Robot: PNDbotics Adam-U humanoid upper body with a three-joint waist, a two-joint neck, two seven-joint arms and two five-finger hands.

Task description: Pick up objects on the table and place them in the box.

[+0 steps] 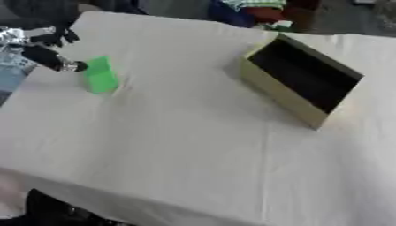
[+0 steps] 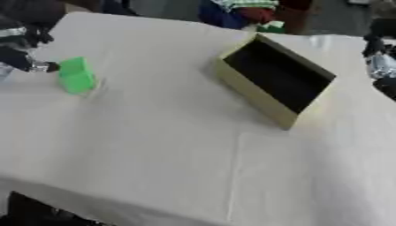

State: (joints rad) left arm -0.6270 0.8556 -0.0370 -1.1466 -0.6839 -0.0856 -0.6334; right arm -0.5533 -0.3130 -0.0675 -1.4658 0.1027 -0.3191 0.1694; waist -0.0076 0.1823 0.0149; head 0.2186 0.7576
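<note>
Left eye view: green block (image 1: 100, 76) near table (image 1: 178, 145) edge.

We are seeing a green block (image 2: 76, 75) standing on the cloth-covered worktop (image 2: 178, 150) near its left edge. Our left hand (image 2: 21, 49) is reaching in from the left, one fingertip touching the block's side. The open box (image 2: 259, 98) is lying well apart to the right. Our right hand (image 2: 380, 66) is showing at the right edge.

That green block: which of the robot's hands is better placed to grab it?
Probably the left hand: its fingertip is right beside the green block, while the right hand is beyond the box.
</note>
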